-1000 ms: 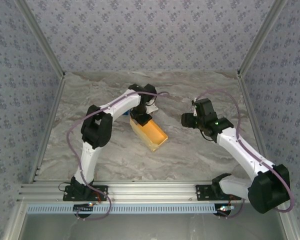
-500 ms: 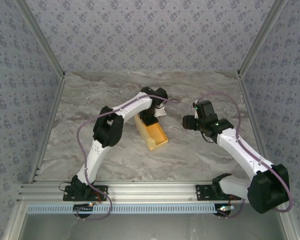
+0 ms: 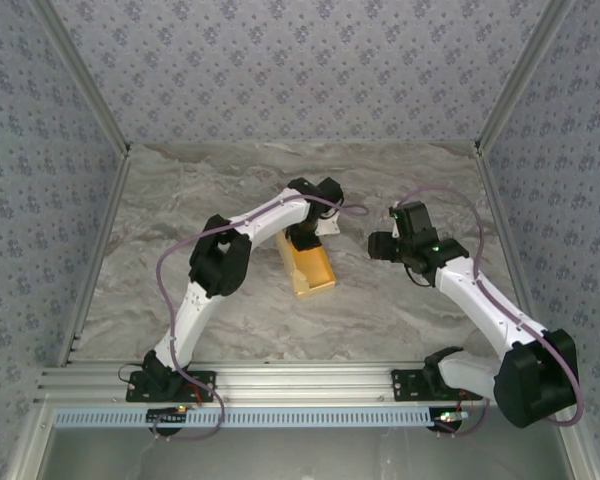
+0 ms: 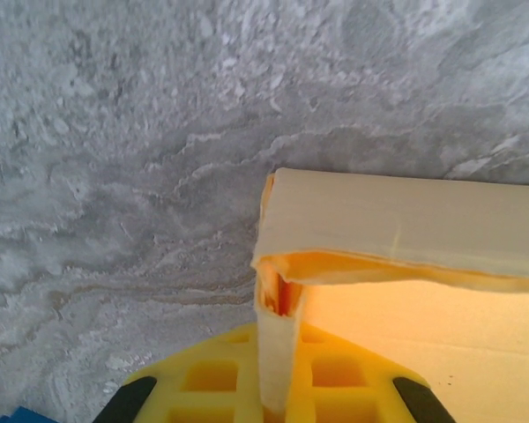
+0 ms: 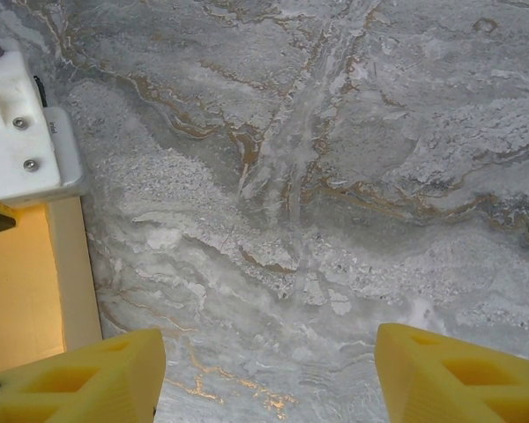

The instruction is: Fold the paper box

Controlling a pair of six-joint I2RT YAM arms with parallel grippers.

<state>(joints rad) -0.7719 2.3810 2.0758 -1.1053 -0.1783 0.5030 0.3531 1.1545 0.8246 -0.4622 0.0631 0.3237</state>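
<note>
The paper box point(image 3: 311, 268) is a yellow-orange open tray lying mid-table, with its long side running away from the arms. My left gripper point(image 3: 304, 238) sits at the tray's far end. In the left wrist view the left gripper point(image 4: 278, 383) is shut on a thin upright wall of the paper box point(image 4: 406, 225), and a pale flap is folded over just beyond it. My right gripper point(image 3: 381, 244) hovers to the right of the box, apart from it. In its wrist view the right gripper point(image 5: 269, 379) stands open over bare marble, with the box's edge point(image 5: 70, 273) at the far left.
The marble table point(image 3: 400, 310) is walled on three sides by patterned panels, with a metal rail point(image 3: 300, 380) at the near edge. A small blue thing point(image 4: 22, 414) peeks in at the bottom left of the left wrist view. The left arm's white wrist point(image 5: 18, 132) is close to my right gripper.
The left arm has swung right with the box wall in its grip, turning the box straighter and shifting it right. The right gripper has drifted slightly right and stayed open.
</note>
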